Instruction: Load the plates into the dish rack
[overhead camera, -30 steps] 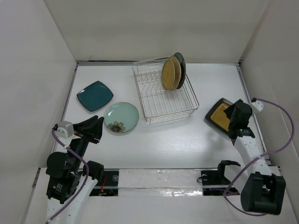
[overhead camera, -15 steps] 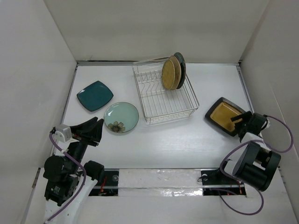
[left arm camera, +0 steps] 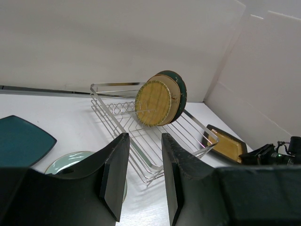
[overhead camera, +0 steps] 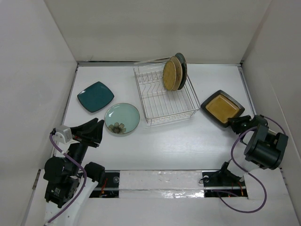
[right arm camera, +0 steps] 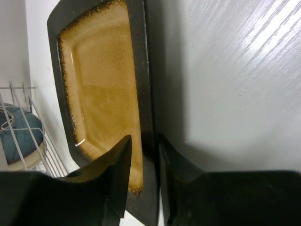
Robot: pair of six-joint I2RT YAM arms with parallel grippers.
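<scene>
The black-rimmed yellow square plate (overhead camera: 222, 108) lies right of the dish rack (overhead camera: 155, 106). My right gripper (overhead camera: 237, 123) is low at its near right corner. In the right wrist view its jaws (right arm camera: 145, 136) straddle and grip the plate's black rim (right arm camera: 148, 94). The small orange-yellow plate (overhead camera: 169, 75), tan plate (overhead camera: 177, 71) and teal round plate (overhead camera: 182, 66) stand upright in the rack's far right slots. The teal square plate (overhead camera: 95, 96) and pale green plate (overhead camera: 122, 118) lie flat left of the rack. My left gripper (overhead camera: 91, 132) is open and empty near the pale green plate.
White walls close in the table on the left, back and right. The right wall is close behind my right arm. The rack's near slots (left arm camera: 117, 113) hold nothing. The left wrist view also shows the yellow square plate (left arm camera: 225, 146) past the rack.
My right arm swung down and out to the right and took the yellow square plate's rim. The plate has shifted up-left and turned. The left gripper drew back slightly, then stayed.
</scene>
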